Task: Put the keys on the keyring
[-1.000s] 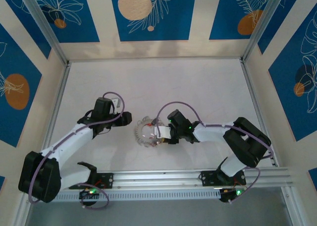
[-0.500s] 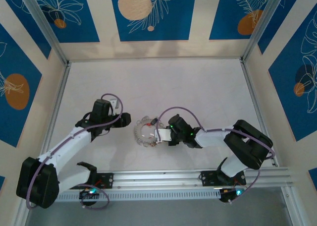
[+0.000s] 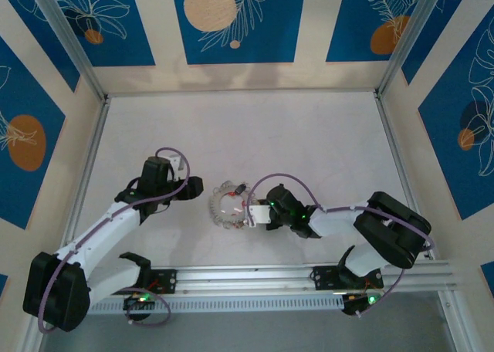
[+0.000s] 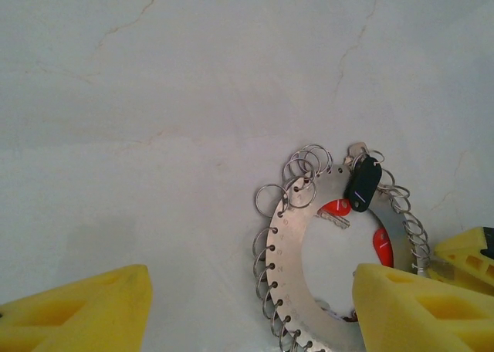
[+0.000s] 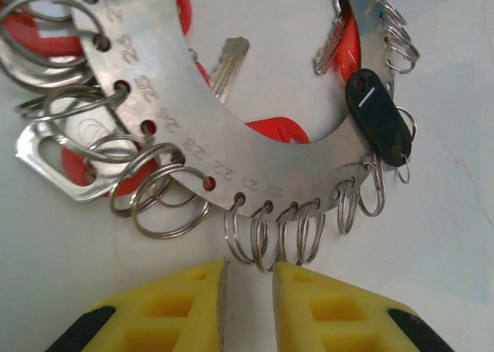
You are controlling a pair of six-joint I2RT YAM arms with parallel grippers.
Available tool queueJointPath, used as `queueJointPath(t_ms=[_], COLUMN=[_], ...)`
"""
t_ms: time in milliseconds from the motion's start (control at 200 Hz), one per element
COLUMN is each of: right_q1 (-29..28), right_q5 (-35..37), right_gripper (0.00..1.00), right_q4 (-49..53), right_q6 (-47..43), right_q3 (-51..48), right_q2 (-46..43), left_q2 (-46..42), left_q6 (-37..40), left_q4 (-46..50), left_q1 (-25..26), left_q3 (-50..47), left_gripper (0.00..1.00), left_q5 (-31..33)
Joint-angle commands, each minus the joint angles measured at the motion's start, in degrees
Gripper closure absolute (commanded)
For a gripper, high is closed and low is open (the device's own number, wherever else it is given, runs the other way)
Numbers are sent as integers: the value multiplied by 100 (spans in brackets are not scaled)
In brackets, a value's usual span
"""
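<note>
The keyring (image 3: 215, 210) is lying flat on the white table (image 3: 309, 136), between the two arms. From above, the left gripper (image 3: 196, 186) is sitting just beside the ring's left side. The right gripper (image 3: 247, 215) is reaching in at the ring's right side.

In the left wrist view, the left gripper (image 4: 248, 290) is holding its yellow fingers (image 4: 77, 309) wide apart and is gripping nothing. The keyring (image 4: 287, 259) is lying ahead of it, toward the right finger. Small rings (image 4: 305, 167) are hanging all round its rim. A black tag (image 4: 363, 184) is lying across its top edge. Red keys (image 4: 381, 246) are lying inside the hole.

In the right wrist view, the right gripper (image 5: 248, 273) is pointing at the edge of the keyring (image 5: 231, 147) (little numbers are stamped by its holes). Its yellow fingers (image 5: 174, 306) are sitting very close together, with only a thin gap between them. The small rings (image 5: 266, 232) are hanging right at the fingertips, and one looks like it is dipping into the gap. I cannot tell if the fingers are pinching it. Red keys (image 5: 278, 128) are peeking out from under the ring. A silver metal key (image 5: 228, 59) is lying in the hole. The black tag (image 5: 378, 116) is lying on the right side of the rim. I cannot tell if the red keys are hooked onto the ring.
</note>
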State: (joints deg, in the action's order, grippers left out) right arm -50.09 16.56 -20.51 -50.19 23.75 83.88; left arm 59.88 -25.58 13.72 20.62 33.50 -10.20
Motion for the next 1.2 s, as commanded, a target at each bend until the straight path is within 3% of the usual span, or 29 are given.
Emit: queueJointPath(t_ms=[0, 295, 465, 865, 1070, 1195], right_q1=[-95, -176, -162, -85, -18, 53], right_q5=[-183, -215, -203, -91, -145, -487], right_gripper=[76, 77, 83, 78, 93, 99], right_q4=[-225, -650, -816, -1025, -1341, -1464], right_q6=[-247, -523, -625, -666, -509, -302], right_q3=[-93, -204, -148, -142, -193, -246], right_q2=[-20, 167, 324, 471, 458, 168], left_q2=[-86, -156, -162, -125, -116, -176], left_q6=[58, 81, 67, 124, 247, 459], left_q4=[-111, -108, -205, -130, -186, -696], left_q1=[-56, -50, -57, -58, -52, 43], left_q3=[-71, -93, -161, -83, -54, -255], left_gripper=[31, 30, 30, 30, 30, 30], left_q5=[-17, -44, -70, -114, -268, -666])
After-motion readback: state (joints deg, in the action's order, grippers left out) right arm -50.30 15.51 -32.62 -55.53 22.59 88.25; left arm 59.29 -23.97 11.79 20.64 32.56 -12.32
